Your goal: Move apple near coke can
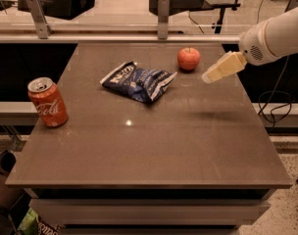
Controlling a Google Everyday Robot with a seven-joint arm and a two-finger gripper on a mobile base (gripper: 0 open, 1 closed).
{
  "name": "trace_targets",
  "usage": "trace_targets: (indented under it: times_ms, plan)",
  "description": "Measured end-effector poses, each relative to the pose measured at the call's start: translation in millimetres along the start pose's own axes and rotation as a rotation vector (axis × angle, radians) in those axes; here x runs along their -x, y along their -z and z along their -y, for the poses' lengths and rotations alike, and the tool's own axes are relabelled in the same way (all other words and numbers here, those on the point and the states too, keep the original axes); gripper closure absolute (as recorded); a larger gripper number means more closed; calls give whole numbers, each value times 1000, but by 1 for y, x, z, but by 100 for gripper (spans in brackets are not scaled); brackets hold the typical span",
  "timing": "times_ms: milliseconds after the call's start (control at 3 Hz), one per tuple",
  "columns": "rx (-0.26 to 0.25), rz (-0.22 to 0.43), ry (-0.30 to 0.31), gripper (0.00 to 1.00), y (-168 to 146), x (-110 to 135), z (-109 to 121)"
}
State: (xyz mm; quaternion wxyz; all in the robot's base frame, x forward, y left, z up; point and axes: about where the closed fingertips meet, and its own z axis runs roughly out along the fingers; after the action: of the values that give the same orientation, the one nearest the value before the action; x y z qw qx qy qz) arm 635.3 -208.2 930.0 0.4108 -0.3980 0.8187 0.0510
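Observation:
A small red-orange apple [188, 58] with a short stem sits on the brown table [154, 146] near its far right part. A red-orange coke can [48, 102] with white script and a silver top stands upright near the table's left edge. My gripper [208, 77] hangs above the table just right of the apple and a little nearer the camera, apart from it, reaching in from the white arm [274, 35] at the right. It holds nothing that I can see.
A dark blue chip bag [137, 80] lies between the apple and the can, closer to the apple. A rail with metal posts [162, 11] runs behind the table. Cables [274, 109] hang on the right side.

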Motion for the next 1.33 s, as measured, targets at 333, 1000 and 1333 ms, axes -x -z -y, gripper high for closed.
trace_targets:
  times_ms: [333, 1000, 1333]
  plan:
    - [10, 67, -62, 0, -27, 10, 8]
    - [21, 127, -118, 0, -56, 20, 11]
    - [30, 155, -144, 0, -68, 18, 15]
